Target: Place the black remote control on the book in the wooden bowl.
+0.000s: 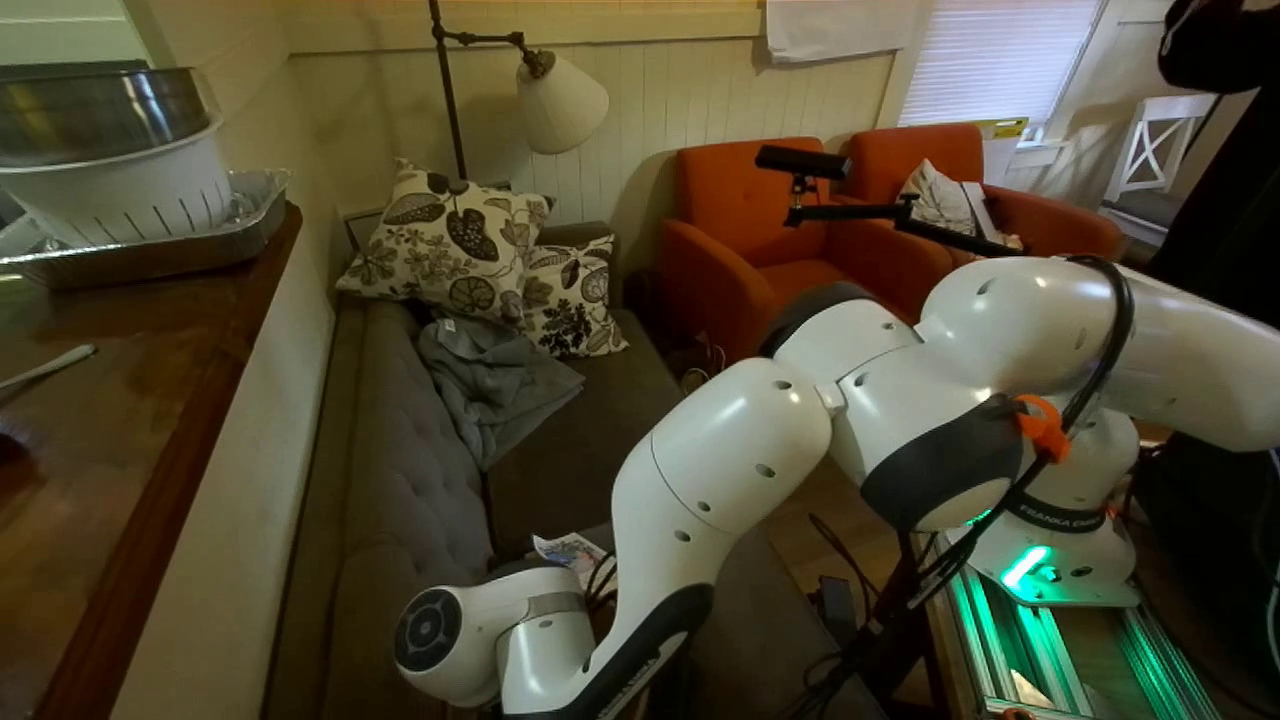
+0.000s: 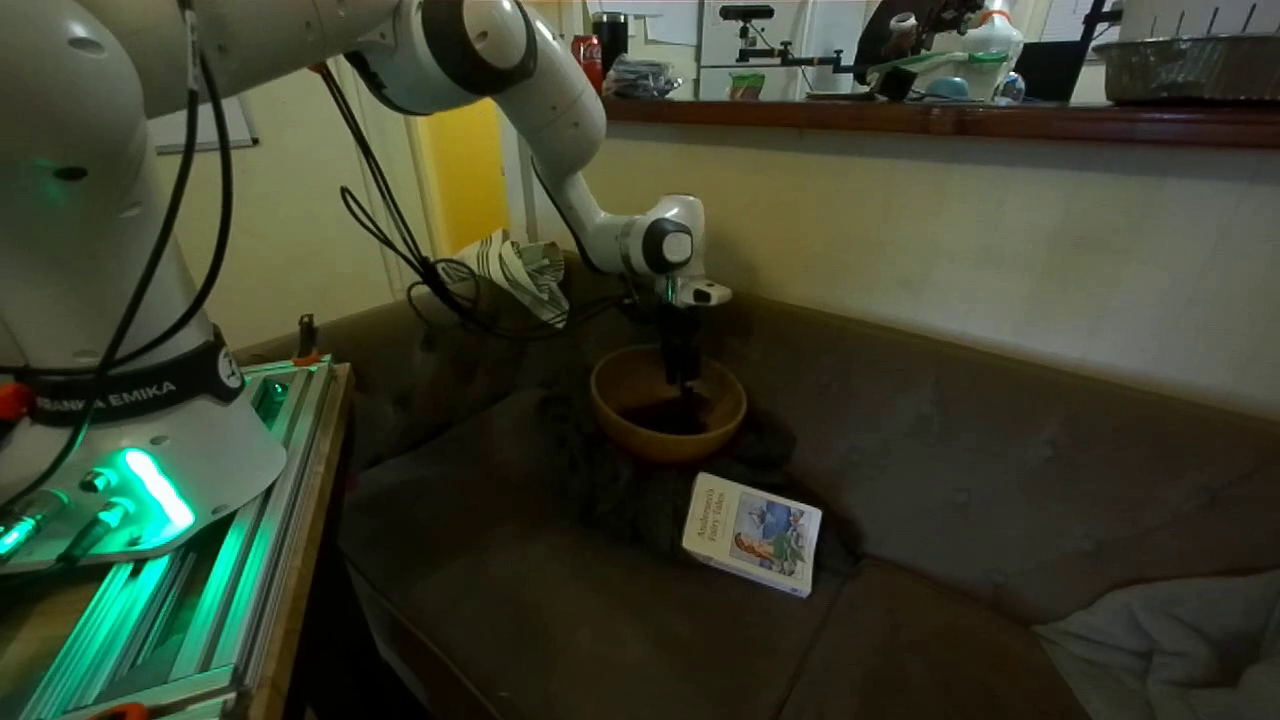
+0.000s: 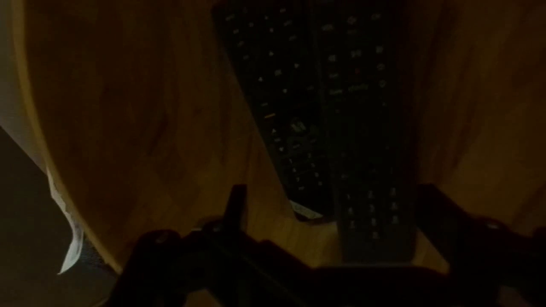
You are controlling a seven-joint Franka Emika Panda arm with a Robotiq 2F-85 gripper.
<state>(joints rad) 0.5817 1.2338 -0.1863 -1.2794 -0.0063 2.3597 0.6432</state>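
One wooden bowl is sitting on the far side, the pincer hanging inside it, fingers standing apart. Nearer and slightly right, the Andersen's Fairy Tales book is lying cover up. In the bowl, two black remote controls are lying side by side, showing between the fingers.

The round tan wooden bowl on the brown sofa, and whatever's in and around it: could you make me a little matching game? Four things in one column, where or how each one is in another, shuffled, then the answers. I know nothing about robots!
Things
1. Round tan wooden bowl
2. Pale rectangular book
3. Two slim black remote controls
4. Black two-fingered gripper

Places or states
A. Inside the bowl, side by side
B. Open, its jaws apart
C. On the brown fabric sofa, hollow side showing
D. Outside the bowl, cover facing up

Pairs: 1-C, 2-D, 3-A, 4-B
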